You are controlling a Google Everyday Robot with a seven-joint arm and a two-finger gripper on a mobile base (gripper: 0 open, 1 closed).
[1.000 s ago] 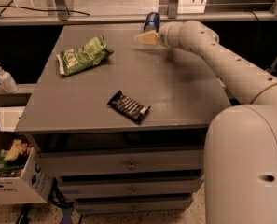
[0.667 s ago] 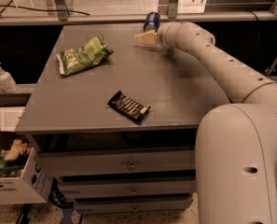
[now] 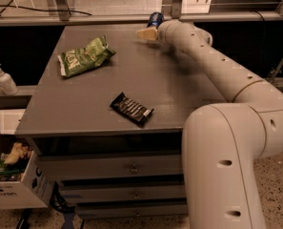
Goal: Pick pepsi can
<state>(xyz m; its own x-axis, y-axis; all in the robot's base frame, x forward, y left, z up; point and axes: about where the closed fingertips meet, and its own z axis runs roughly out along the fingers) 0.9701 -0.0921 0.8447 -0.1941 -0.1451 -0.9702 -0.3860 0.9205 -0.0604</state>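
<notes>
Gripper (image 3: 147, 34) out at the table's (image 3: 74, 104) far edge, just beside the can (image 3: 155, 19), arm (image 3: 212, 66) stretched over the right side; green bag (image 3: 85, 56) lies far left, black wrapper (image 3: 131, 109) near the front, well apart

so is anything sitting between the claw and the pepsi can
Nothing visible is in the way. The claw is at the far edge of the table, right beside the pepsi can. The green chip bag and the black snack bar lie well clear, nearer the camera.
</notes>
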